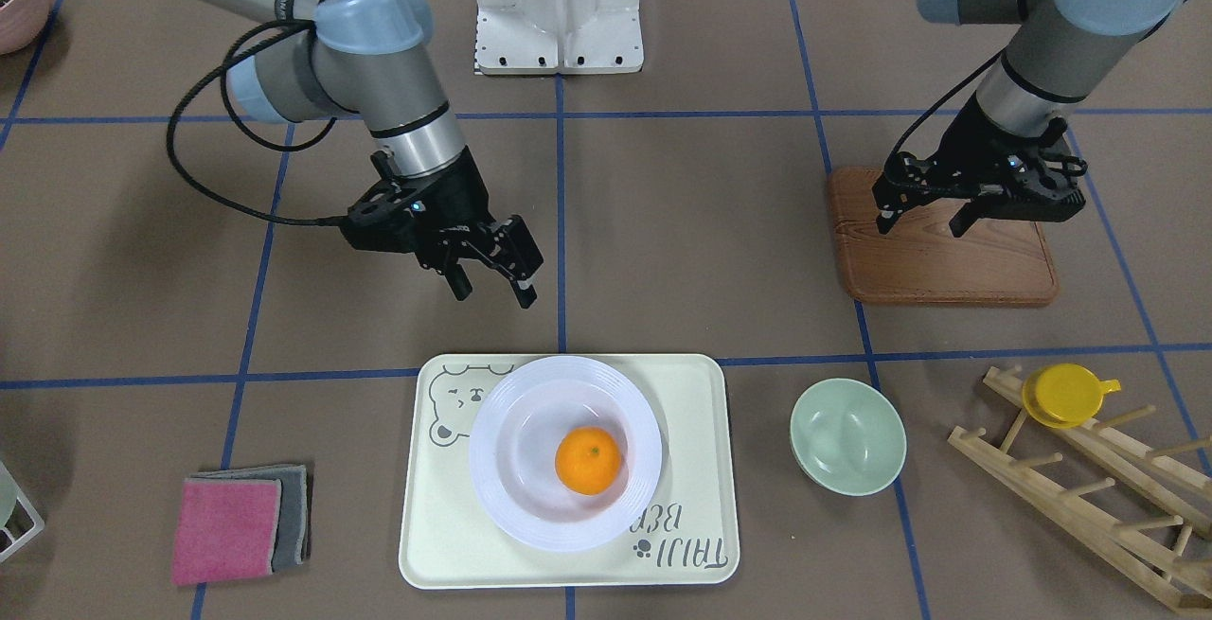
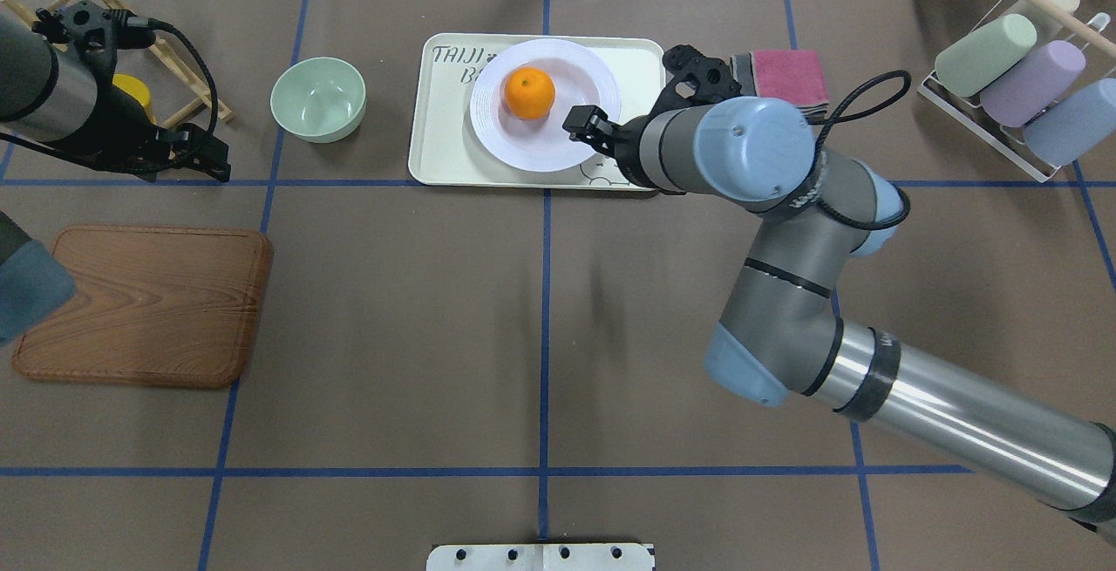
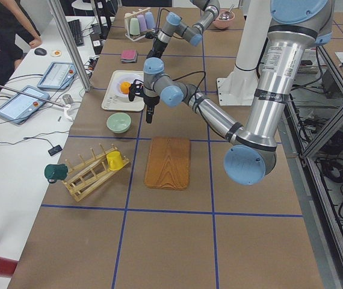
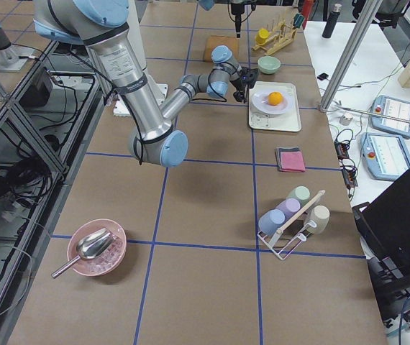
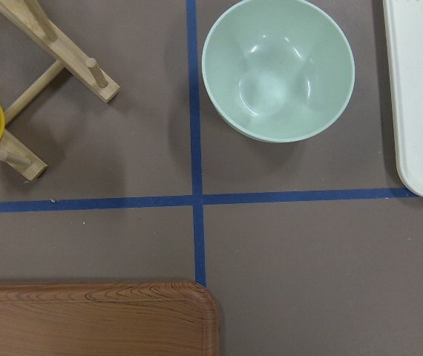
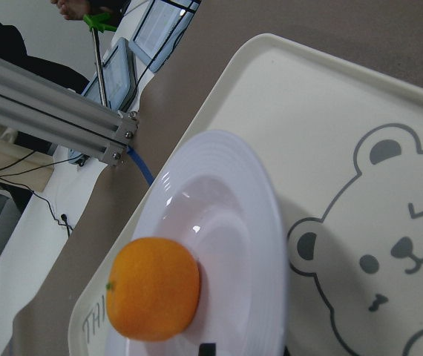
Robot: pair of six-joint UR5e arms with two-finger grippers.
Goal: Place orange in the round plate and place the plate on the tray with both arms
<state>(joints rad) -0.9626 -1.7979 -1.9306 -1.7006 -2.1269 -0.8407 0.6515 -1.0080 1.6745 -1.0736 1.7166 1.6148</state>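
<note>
Already the orange [image 1: 587,459] sits in the round plate [image 1: 492,450] on the tray [image 1: 691,431] — right gripper [image 1: 494,296] and left gripper [image 1: 921,222] hang spread, empty; best to lift straight up, clear of the rim.

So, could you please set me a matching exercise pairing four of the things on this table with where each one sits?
Things:
1. orange
2. round plate
3. yellow cup
4. green bowl

Places:
A. on the wooden rack
B. on the tray
C. straight on the table, beside the tray
D. in the round plate's sunken centre

Pairs: 1-D, 2-B, 3-A, 4-C.
</note>
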